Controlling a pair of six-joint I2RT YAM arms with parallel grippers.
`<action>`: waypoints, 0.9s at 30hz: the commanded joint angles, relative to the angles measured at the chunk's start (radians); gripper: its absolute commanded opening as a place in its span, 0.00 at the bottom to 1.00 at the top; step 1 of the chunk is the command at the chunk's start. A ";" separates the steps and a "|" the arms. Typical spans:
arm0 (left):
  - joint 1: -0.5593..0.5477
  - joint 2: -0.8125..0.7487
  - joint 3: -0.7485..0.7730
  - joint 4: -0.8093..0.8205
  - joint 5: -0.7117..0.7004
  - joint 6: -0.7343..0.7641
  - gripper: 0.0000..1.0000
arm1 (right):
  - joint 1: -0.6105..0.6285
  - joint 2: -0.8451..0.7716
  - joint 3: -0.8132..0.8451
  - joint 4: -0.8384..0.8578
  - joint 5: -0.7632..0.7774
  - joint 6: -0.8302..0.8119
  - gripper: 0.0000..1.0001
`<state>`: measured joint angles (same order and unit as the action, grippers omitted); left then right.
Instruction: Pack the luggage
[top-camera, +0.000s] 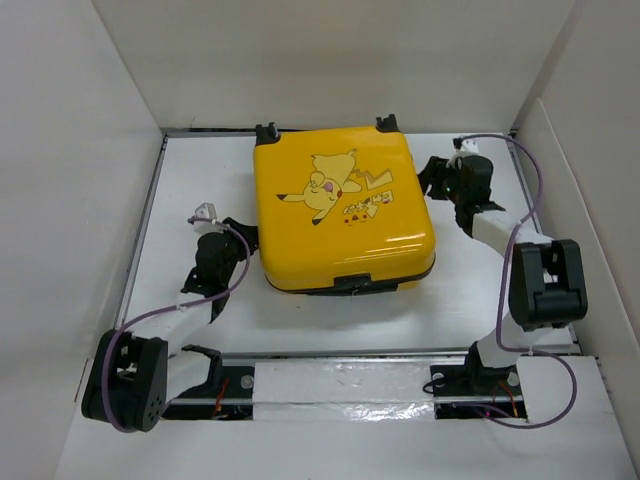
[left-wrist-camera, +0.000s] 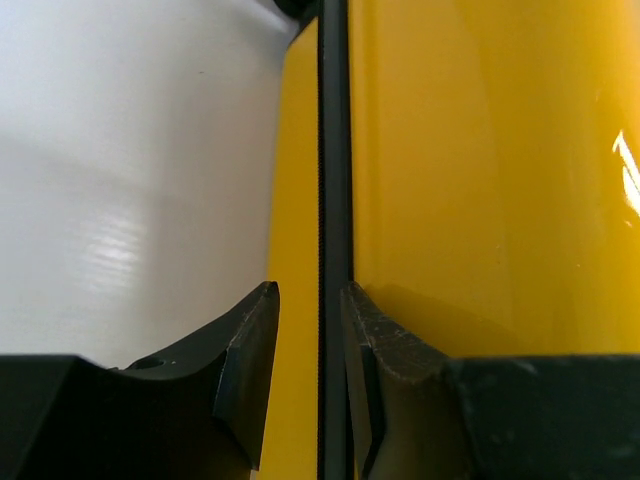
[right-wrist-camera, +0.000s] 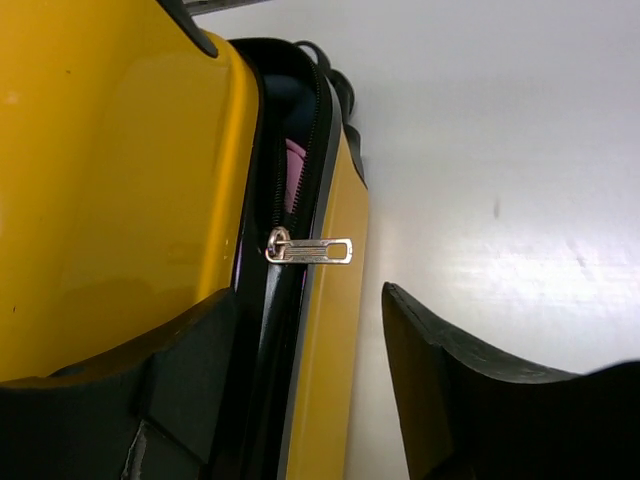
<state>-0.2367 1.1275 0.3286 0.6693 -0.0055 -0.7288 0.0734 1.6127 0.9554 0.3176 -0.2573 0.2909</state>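
Observation:
The yellow luggage (top-camera: 345, 205) with the Pikachu print lies flat in the middle of the table, lid up. My left gripper (top-camera: 238, 238) is at its left side. In the left wrist view the left gripper (left-wrist-camera: 310, 300) stands a little open and empty, its fingers either side of the zipped black seam (left-wrist-camera: 333, 180). My right gripper (top-camera: 440, 182) is at the luggage's right side. In the right wrist view the right gripper (right-wrist-camera: 310, 300) is partly open, and the silver zipper pull (right-wrist-camera: 310, 249) lies just ahead of it. Beyond the pull the seam gapes and something pink (right-wrist-camera: 293, 175) shows inside.
White walls enclose the table on the left, back and right. The luggage's black wheels (top-camera: 266, 130) point to the back wall and its black handle (top-camera: 355, 282) faces the arms. A rail with a foil strip (top-camera: 340, 380) runs along the near edge.

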 joint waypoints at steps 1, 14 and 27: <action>-0.122 -0.070 -0.026 0.027 0.137 0.019 0.29 | 0.282 0.099 0.136 0.011 -0.359 0.004 0.67; -0.342 -0.354 0.039 -0.152 -0.108 0.025 0.36 | 0.358 0.326 0.454 -0.055 -0.404 0.017 0.67; -0.204 -0.384 0.349 -0.215 -0.410 -0.026 0.84 | 0.279 0.084 0.404 -0.065 -0.251 0.042 0.93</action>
<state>-0.4507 0.6949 0.4900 0.1616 -0.5449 -0.6621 0.1947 1.8202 1.3842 0.2691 -0.2642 0.2646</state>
